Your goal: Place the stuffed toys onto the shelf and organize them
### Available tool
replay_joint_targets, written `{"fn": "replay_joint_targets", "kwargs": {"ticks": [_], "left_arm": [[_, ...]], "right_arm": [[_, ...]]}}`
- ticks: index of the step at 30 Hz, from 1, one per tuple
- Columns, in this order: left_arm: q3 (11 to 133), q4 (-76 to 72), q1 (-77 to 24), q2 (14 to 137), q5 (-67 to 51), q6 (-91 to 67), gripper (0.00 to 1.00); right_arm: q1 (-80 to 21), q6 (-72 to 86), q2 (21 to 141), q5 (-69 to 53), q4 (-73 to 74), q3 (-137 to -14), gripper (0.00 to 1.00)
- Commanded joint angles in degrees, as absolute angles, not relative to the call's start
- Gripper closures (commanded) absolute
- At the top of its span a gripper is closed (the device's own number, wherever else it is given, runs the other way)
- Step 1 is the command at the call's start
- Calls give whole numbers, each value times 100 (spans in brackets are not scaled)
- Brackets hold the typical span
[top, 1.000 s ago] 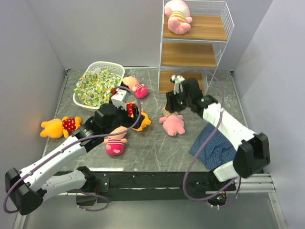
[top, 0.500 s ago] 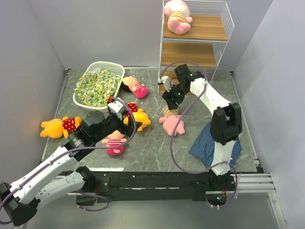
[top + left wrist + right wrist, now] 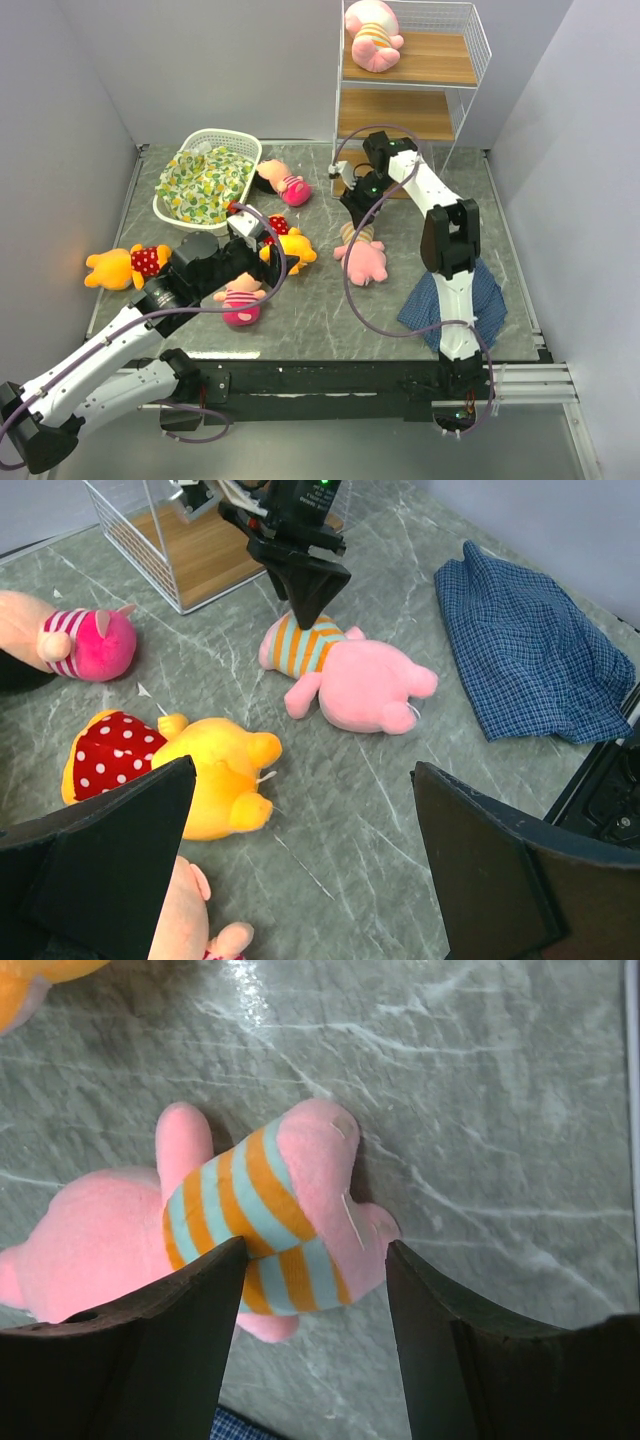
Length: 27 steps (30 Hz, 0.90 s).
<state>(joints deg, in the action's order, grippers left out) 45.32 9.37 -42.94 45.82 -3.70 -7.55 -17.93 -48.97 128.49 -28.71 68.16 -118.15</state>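
Lying on the tabletop just in front of the shelf, the pink piglet has its long axis running from far to near. Its orange-and-blue striped rump points toward the shelf's bottom board, and its head points toward the near edge, a little to the right. The right hand hangs directly over the rump end, pointing down, its two fingers a moderate way apart. Seen from the right wrist, the striped rear half fills the gap between them, while the head lies off to one side, outside the fingers. The tips appear to reach the fabric, though I cannot tell whether they press on it, and nothing is gripped.

The left hand hovers with its fingers spread wide and holds nothing. A bear in a red dotted shirt lies right below it, just left of the piglet and apart from it. The near doll lies beside that bear, and the far doll lies by the white basket. A second bear rests at the left edge. A second piglet sits on the shelf's top board. A blue plaid cloth lies to the right.
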Motion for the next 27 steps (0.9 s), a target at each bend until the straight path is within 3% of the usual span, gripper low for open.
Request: {"fn": "replay_joint_targets", "kwargs": {"ticks": [1, 13, 15, 16, 19, 22, 27], "left_arm": [[4579, 712, -4298, 4517, -440, -659, 4], [4456, 633, -4289, 4289, -343, -633, 4], [4473, 650, -4289, 4298, -325, -633, 4], [4474, 642, -4289, 4307, -316, -624, 4], [4474, 668, -4289, 4307, -246, -624, 4], [4482, 685, -4289, 4298, -141, -615, 4], [4474, 694, -4298, 4245, -18, -633, 4]], "right_arm": [[-1740, -5370, 13051, -3287, 7190, -12164, 34], [-1679, -5467, 13561, -3428, 7365, -12410, 37], [-1661, -5441, 13500, -3428, 7348, -12384, 44], [-1652, -5319, 13378, -3402, 7287, -12358, 62], [-1661, -4898, 12844, -3182, 6769, -12077, 90], [-1818, -4607, 12063, -3190, 6312, -11743, 100], [-2293, -3842, 10435, -2437, 4471, -10287, 100]]}}
